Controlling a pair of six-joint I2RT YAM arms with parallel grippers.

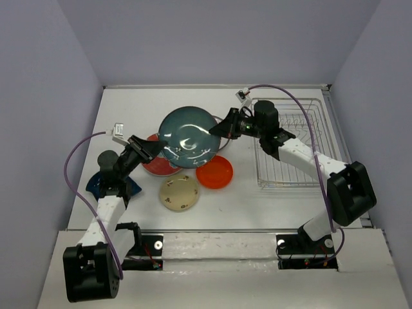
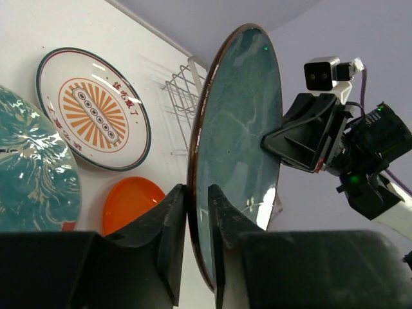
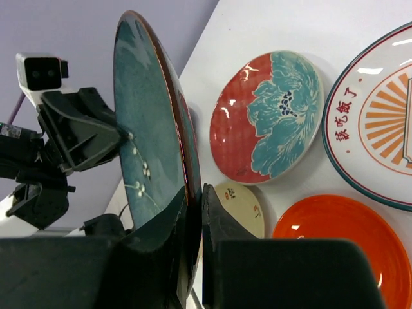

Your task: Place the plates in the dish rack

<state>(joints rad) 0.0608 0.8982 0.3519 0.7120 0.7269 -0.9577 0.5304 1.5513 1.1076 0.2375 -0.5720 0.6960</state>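
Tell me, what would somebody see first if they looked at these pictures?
The big teal-grey plate in the middle grabs your eye. It is held up off the table, pinched at its rim by the right arm's fingers on one side, while the left arm's fingers are opening around the other. Under it lie colourful plates, like the bright orange plate, and the silver dish rack stands at the right.

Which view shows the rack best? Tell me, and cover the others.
Top external: the rack shows from above, outline and tines, the right arm crossing part. Left wrist catches only a corner of the rack behind the held plate. Right wrist shows none of it.
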